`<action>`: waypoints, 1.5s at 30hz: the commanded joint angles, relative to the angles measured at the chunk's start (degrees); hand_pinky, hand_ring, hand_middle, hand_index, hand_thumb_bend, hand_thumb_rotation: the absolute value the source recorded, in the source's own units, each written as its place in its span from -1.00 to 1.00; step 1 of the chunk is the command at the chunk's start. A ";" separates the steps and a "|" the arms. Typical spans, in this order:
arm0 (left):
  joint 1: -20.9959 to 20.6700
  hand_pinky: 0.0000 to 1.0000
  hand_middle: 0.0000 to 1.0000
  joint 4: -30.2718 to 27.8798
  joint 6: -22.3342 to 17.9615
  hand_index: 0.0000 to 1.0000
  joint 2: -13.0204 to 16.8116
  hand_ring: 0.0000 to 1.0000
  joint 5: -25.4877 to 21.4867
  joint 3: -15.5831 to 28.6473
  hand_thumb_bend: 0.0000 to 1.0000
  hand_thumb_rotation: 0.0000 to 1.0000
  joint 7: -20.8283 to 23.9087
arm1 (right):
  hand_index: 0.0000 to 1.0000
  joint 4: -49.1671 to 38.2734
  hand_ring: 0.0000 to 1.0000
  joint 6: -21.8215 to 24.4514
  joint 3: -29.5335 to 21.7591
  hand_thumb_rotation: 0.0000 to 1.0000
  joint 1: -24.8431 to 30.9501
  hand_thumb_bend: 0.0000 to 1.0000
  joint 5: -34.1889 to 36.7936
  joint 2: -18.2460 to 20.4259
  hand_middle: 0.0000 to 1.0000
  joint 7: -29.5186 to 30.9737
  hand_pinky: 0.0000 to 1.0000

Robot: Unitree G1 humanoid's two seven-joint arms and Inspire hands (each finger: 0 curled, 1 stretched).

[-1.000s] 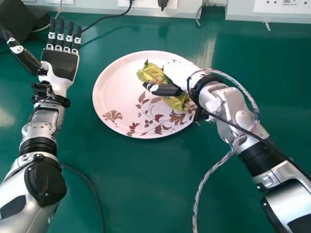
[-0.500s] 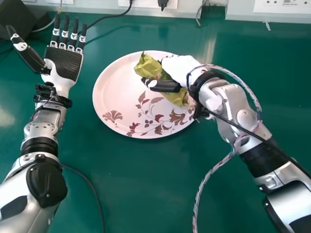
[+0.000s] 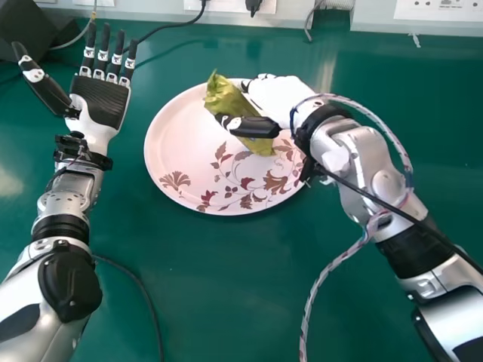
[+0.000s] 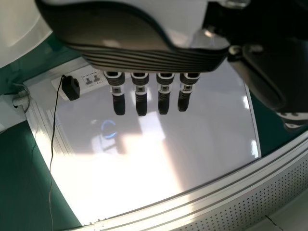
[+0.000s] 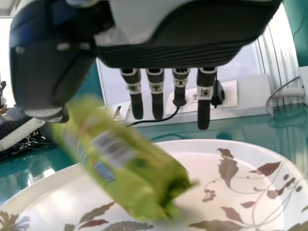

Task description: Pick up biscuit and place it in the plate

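Observation:
In the head view my right hand (image 3: 278,96) is over the right part of the floral plate (image 3: 175,147), its thumb across the green-yellow biscuit packet (image 3: 224,99). Straight fingers extend from my right hand (image 5: 168,45) in the right wrist view. The packet (image 5: 122,161) slants beside the thumb tip, low over the plate (image 5: 207,156); whether it touches the plate I cannot tell. My left hand (image 3: 99,102) is raised, open, palm up, left of the plate; its straight fingers show from the left hand (image 4: 144,53) in the left wrist view.
A green table (image 3: 211,294) surrounds the plate. Sockets and cables run along the wall at the back. A dark box (image 3: 24,32) stands at the far left corner. A braided cable (image 3: 324,275) hangs from my right arm.
The packet has turned and shifted a little left and away from me on the plate side. My right thumb has risen slightly. My left hand has shifted slightly right.

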 commanded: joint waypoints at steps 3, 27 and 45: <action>0.44 0.89 1.00 0.43 0.07 1.00 0.94 0.96 0.51 -0.36 1.00 0.25 -0.23 | 0.80 -0.93 0.71 0.24 -0.31 0.00 -0.01 0.50 -0.06 -0.19 0.83 0.73 0.44; 0.46 0.77 1.00 0.43 -1.35 1.00 0.69 0.92 0.59 -0.51 1.00 0.25 -3.72 | 1.00 -3.10 0.97 0.19 -2.35 0.34 0.81 0.73 -0.56 -1.49 1.00 -1.78 0.77; 0.19 0.83 1.00 0.98 -1.81 1.00 0.75 0.96 1.26 -0.33 1.00 0.29 -3.60 | 1.00 -9.15 0.96 1.87 -5.82 0.35 2.04 0.72 0.29 -2.35 1.00 -0.77 0.75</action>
